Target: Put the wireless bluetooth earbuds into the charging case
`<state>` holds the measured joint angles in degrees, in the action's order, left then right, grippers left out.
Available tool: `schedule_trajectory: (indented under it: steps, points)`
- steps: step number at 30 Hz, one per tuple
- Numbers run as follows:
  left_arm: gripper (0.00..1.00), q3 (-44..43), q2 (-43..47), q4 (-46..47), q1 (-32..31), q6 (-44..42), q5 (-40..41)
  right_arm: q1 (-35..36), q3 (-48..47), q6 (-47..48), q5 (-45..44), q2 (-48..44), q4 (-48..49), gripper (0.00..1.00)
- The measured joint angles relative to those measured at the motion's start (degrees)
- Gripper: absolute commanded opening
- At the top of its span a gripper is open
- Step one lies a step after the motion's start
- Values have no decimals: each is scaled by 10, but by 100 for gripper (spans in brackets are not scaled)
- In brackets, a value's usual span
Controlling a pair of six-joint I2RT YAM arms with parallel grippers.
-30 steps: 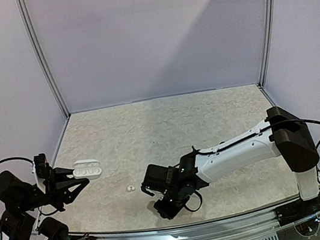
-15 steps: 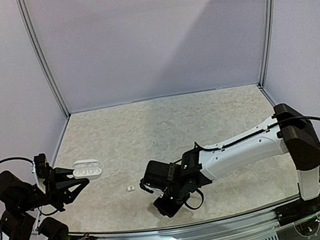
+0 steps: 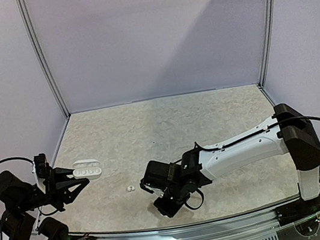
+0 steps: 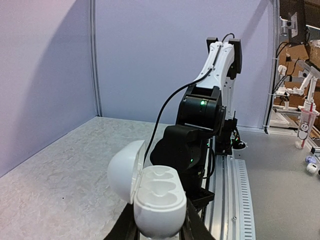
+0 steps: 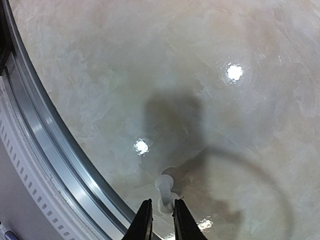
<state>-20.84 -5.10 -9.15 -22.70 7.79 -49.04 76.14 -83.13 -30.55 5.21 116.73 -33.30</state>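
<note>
My left gripper (image 4: 160,231) is shut on the base of the white charging case (image 4: 161,196). The case's lid (image 4: 124,170) is flipped open and both cavities look empty. From above, the case (image 3: 87,168) hangs over the table's left side at the left gripper (image 3: 82,180). My right gripper (image 5: 163,202) points down near the table's front edge. Its fingertips straddle the lower part of a white earbud (image 5: 164,184) that rests on the table. A second white earbud (image 3: 131,189) lies on the table, left of the right gripper (image 3: 166,208).
The metal rail (image 5: 55,165) of the table's front edge runs just beside the right gripper. The right arm's black wrist (image 4: 199,112) looms right behind the held case in the left wrist view. Enclosure walls stand at the back and sides.
The right arm shifted slightly and its jaws narrowed around the white earbud. The left arm and the case have not moved.
</note>
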Motion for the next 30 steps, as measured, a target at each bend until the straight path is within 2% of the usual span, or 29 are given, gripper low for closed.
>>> schedule_trajectory:
  steps: [16, 22, 30]
  points:
    - [0, 0, 0, 0, 0, 0, 0, 0, 0, 0, -2, 8, 0, 20]
    - [0, 0, 0, 0, 0, 0, 0, 0, -6, 7, -3, 16, -3, 6]
    - [0, 0, 2, 0, 0, 0, 0, 0, -10, 11, -4, 16, -2, 0]
